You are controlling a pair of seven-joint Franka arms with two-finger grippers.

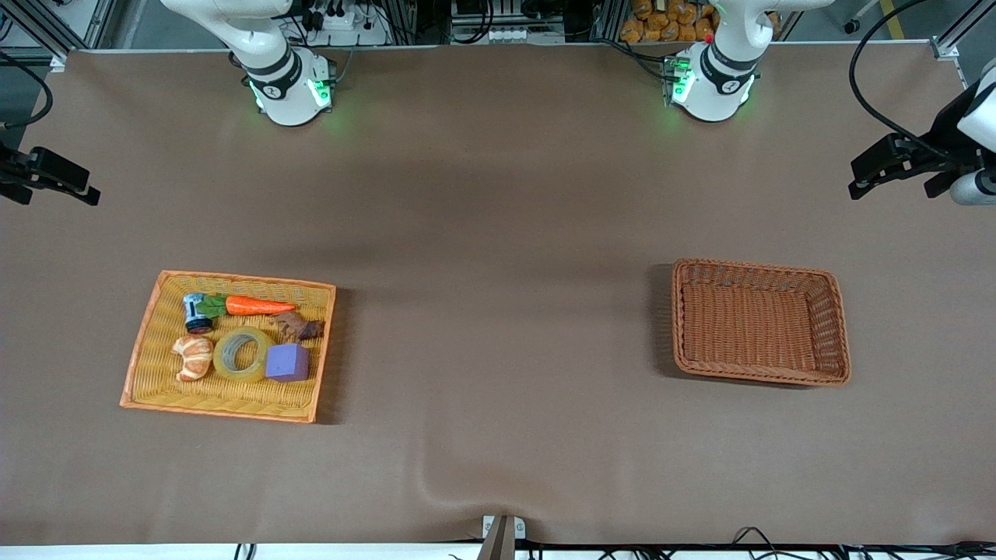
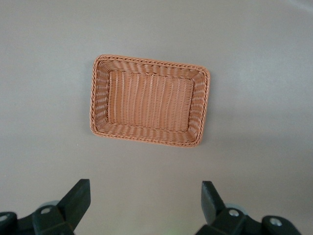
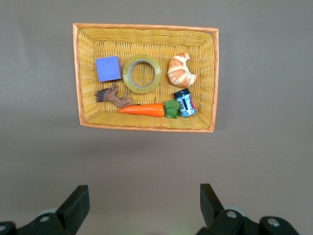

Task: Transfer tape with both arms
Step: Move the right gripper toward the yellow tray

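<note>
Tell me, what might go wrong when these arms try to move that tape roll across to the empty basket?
The tape lies flat in the yellow tray, squeezed between the purple cube and the croissant, so the open right tool could bump or drag a neighbour. The brown basket sits toward the left arm's end of the table, under the open left tool, so a mid-air handover looks likely, where the tape might slip.

Even, bright overhead light on the desk (image 1: 498,435); soft shadows beside the orange tray (image 1: 140,350) and brown basket (image 1: 832,311); all views sharp; no glare.
</note>
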